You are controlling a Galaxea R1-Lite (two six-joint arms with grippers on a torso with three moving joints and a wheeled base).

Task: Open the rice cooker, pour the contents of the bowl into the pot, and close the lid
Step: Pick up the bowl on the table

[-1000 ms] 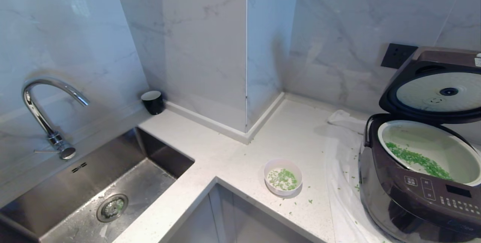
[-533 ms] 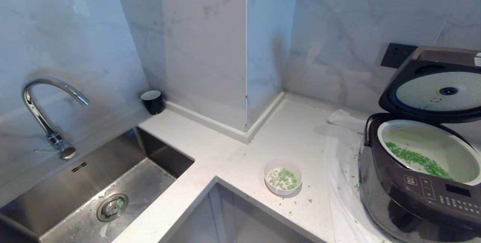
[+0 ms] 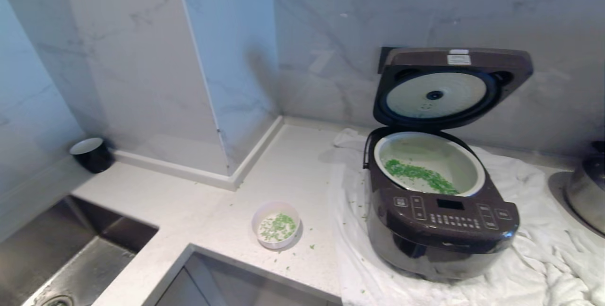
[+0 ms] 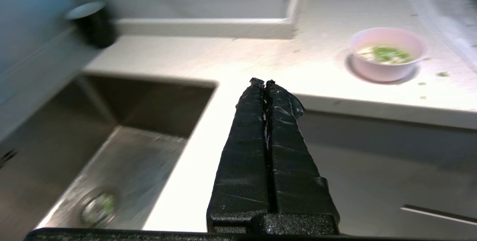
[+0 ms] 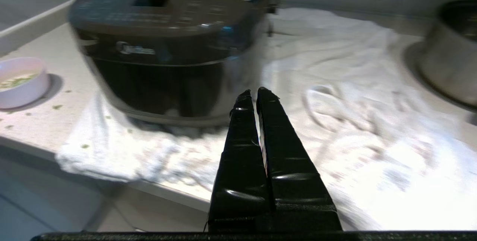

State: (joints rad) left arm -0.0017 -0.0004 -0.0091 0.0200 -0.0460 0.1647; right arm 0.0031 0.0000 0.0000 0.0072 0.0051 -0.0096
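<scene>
Nothing on the counter had shifted; only the robot's view had swung right, bringing the rice cooker nearer the centre. Left gripper hung pinched shut, empty, before the counter edge, the nearer one to the bowl, ahead and rightward. Right gripper, equally shut, faced the cooker, lid up.

- left gripper: fingers pressed flat together, nothing between them, pointing forward and a bit down
- right gripper: same deal, fingers clamped tight and empty
- neither arm shows in the head view
</scene>
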